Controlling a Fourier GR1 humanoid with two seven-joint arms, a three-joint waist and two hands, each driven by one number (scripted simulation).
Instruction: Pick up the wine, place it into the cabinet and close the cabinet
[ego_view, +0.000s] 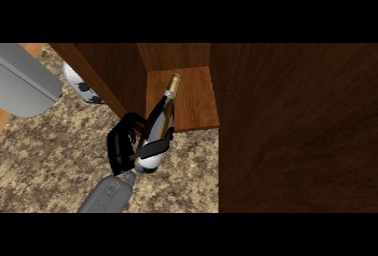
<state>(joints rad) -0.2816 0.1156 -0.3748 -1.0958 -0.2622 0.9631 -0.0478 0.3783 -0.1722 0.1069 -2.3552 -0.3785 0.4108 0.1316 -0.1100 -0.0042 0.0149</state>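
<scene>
The wine bottle is dark with a gold top and a white band near its base. It leans forward, its neck reaching over the wooden cabinet shelf while its base hangs above the counter. My left hand is shut on the bottle's lower half, with fingers curled round it from the left. Its grey forearm comes up from the lower edge. The cabinet's left wall stands just beyond the hand. My right hand does not show.
A broad wooden panel of the cabinet fills the right side and hides what lies behind it. A large grey rounded object sits at the upper left, beside a white and black object. Speckled counter spreads below.
</scene>
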